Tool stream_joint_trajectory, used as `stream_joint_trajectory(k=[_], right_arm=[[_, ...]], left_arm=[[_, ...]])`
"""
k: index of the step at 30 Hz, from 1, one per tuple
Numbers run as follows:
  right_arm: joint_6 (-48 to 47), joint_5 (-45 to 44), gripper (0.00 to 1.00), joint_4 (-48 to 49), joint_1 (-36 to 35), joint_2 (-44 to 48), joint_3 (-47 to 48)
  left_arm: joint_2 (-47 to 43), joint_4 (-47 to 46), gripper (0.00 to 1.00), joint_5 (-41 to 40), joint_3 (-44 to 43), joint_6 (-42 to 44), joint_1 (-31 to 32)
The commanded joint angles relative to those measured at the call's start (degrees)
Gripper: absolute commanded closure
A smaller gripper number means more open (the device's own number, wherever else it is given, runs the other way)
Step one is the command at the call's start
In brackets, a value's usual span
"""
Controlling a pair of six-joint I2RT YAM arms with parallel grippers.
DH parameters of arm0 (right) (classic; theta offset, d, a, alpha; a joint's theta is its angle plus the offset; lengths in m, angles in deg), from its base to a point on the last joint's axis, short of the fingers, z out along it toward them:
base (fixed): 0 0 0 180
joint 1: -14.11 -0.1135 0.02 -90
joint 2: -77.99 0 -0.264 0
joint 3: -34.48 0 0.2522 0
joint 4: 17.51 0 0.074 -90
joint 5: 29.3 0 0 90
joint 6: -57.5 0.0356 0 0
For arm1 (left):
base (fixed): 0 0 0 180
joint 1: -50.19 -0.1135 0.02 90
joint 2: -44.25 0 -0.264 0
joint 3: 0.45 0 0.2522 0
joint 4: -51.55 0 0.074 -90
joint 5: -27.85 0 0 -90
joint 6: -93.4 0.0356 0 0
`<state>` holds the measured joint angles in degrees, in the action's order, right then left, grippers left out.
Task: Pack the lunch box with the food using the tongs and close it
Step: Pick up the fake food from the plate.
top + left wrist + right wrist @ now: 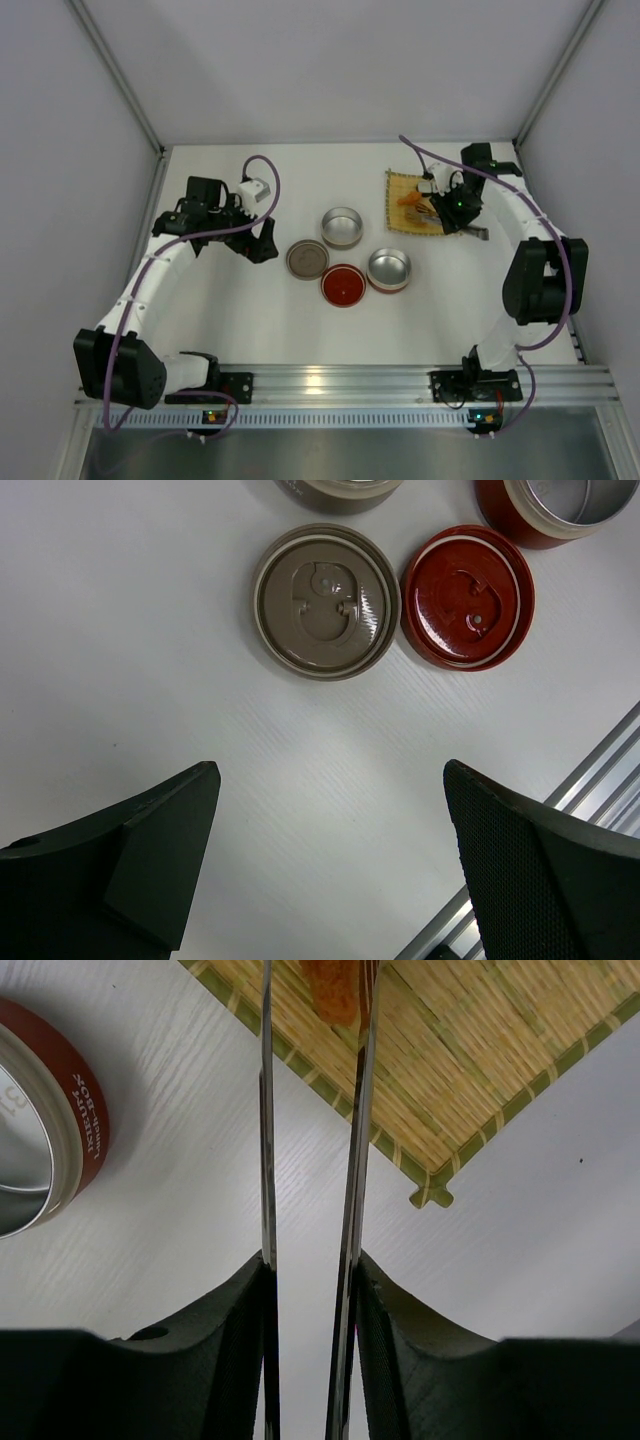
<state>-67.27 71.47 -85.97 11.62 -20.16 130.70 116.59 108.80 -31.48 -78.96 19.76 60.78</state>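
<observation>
The right tool [312,1275] is clamped on the tongs [267,1160], its fingers pressing the two thin silver arms together until only a narrow gap is left. The tongs run straight ahead of the tool, over bare desk [540,1250] and onto the woven mat [480,1070]. An orange fried piece [335,990] sits between their far ends, but the tips are cut off in the wrist view, so a pinch cannot be confirmed. The open red-walled tin [70,1130] stands to the tool's left, apart from the mat. The left tool [330,775] hangs fully spread and empty near the brown lid [326,602] and red lid [467,597], so the right arm is far nearer the food.
</observation>
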Motion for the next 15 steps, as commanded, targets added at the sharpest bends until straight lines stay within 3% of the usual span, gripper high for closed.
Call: stream_joint_trajectory(k=[1, 3, 12, 15], right_arm=[[-1.27, 1.28, 0.67, 2.84, 0.63, 0.32, -0.01], [-1.36, 1.45, 0.69, 2.67, 0.55, 0.85, -0.01], [-1.18, 1.89, 1.00, 0.65, 0.64, 6.21, 0.42], [-1.01, 2.33, 1.00, 0.03, 0.64, 8.41, 0.25]], left_arm=[[0.35, -2.35, 0.02, 2.02, -0.90, -0.72, -0.22], [0.26, -2.35, 0.02, 1.58, -0.90, -0.89, -0.22], [0.00, -3.05, 0.02, 0.79, -0.55, -1.94, -0.22], [-0.18, -3.76, 0.02, 0.44, 0.06, -2.82, -0.22]])
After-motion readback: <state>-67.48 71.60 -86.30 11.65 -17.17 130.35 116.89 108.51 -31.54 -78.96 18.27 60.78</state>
